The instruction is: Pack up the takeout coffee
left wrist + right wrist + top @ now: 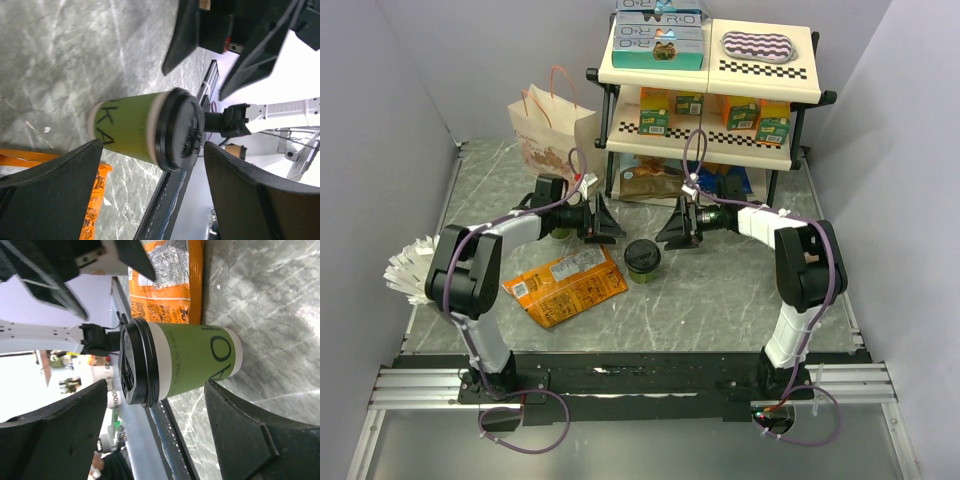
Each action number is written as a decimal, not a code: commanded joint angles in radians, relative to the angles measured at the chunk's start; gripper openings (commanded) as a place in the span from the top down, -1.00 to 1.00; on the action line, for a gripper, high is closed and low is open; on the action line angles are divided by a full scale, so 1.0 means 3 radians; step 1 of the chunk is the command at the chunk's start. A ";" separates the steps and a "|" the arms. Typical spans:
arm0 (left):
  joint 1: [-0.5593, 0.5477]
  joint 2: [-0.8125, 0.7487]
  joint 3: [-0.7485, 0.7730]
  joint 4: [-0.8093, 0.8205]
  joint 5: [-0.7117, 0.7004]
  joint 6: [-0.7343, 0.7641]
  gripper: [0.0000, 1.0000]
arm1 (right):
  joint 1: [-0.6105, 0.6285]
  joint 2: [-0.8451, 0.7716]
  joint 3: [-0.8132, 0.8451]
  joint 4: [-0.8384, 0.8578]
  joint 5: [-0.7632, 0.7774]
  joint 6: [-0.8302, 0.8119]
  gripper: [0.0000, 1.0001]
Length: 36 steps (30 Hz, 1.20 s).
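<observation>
Grey marbled table (740, 290), seen from the arms' near edge: an orange packet (565, 285) lies flat at front left, its far right corner close to the left gripper. Just to the right of the packet the cup (643, 260) stands upright on the bare tabletop, black lid up, nothing touching it. It has not yet been packed.

Slightly farther back, the left gripper (610, 222) and the right gripper (670, 226) face each other across a short gap. The cup sits just on the near side of that gap. Both grippers are spread wide and carry nothing. Neither arm is plainly closer to the cup, and each would have to swing towards the bases to reach it.

Each wrist view shows the cup (135, 127) (190, 362) framed between that gripper's fingers but ahead of their tips. In both views the cup's long axis runs from one finger to the other. The jaws therefore appear to open along the cup's height, and gripping its sides would likely need a wrist roll first.

At back left the bag (552, 135) stands open-mouthed behind the left arm. The shelf (710, 90) stands to its right.
</observation>
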 commanded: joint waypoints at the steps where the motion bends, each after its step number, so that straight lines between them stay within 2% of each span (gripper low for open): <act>1: -0.0005 0.0137 0.0143 0.0219 0.0168 -0.0132 -0.76 | 0.0030 0.0076 0.0114 0.0281 -0.0292 0.0189 -0.62; 8: -0.0067 0.0234 0.0143 0.0336 0.0368 -0.0157 -0.75 | 0.0066 0.0143 0.0068 0.0261 -0.0491 0.0148 -0.58; 15: -0.0138 0.0260 0.0046 0.0393 0.0409 -0.0168 -0.75 | 0.0132 0.0255 0.0145 -0.0117 -0.0517 -0.0159 -0.57; 24: -0.0138 0.0362 0.0005 0.0143 0.0394 0.0098 -0.73 | 0.0153 0.0403 0.0134 -0.0261 -0.0496 -0.0374 -0.32; 36: -0.0138 0.0659 0.0010 0.0055 0.0337 0.0287 -0.68 | 0.0163 0.0562 0.0053 -0.0092 -0.0476 -0.0236 -0.17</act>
